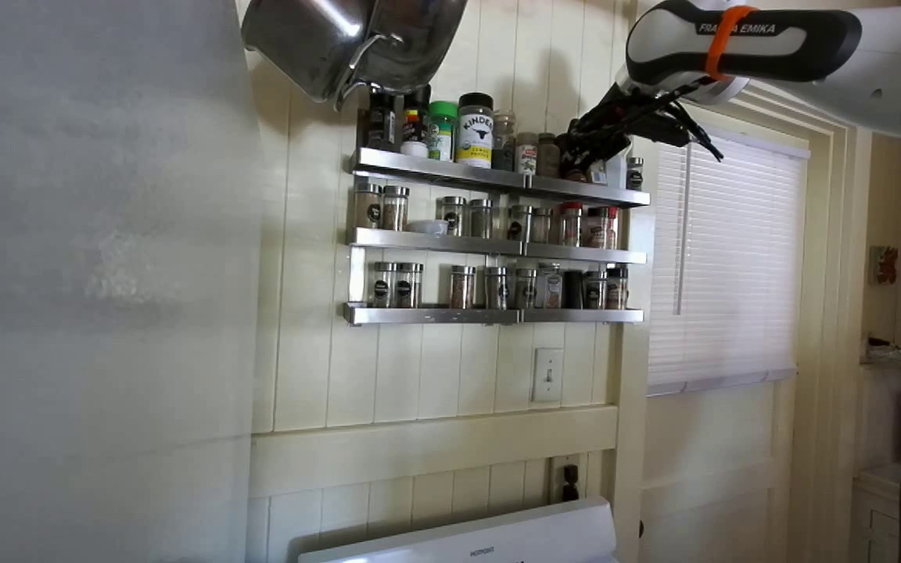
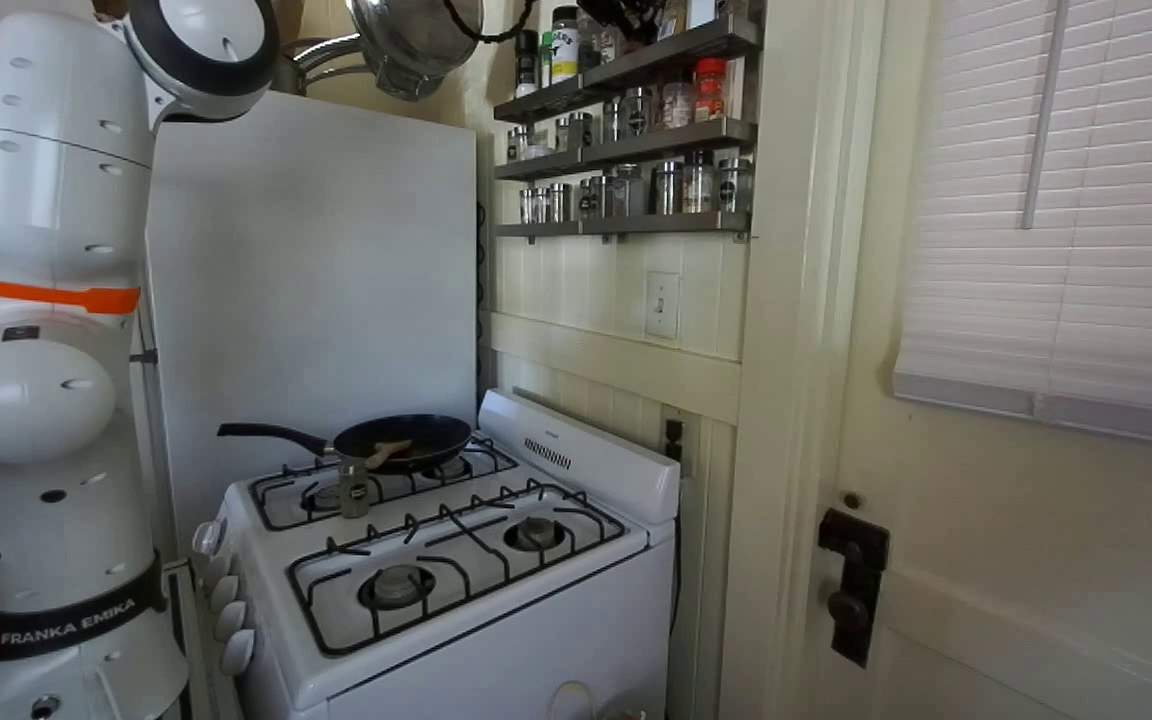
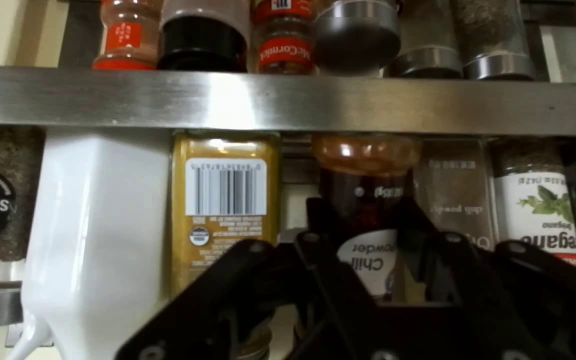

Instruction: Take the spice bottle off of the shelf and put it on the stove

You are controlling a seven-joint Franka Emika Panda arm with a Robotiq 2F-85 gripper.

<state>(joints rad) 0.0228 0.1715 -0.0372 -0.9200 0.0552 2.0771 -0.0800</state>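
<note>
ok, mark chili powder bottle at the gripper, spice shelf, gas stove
Chili powder bottle [image 3: 366, 214], wrist view: dark body.
Spice shelf [image 1: 482, 245], in an exterior view: middle rail.
Gas stove [image 2: 516, 642], in an exterior view: side panel.

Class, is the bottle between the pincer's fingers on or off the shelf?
On: the inverted wrist view shows this chili powder bottle, its base at the shelf rail.

In the wrist view, the gripper [image 3: 361, 215] hides part of the spice bottle [image 3: 366, 197]; we cannot tell whether they touch. In an exterior view, the lower edge crops the stove [image 1: 536, 536].
</note>
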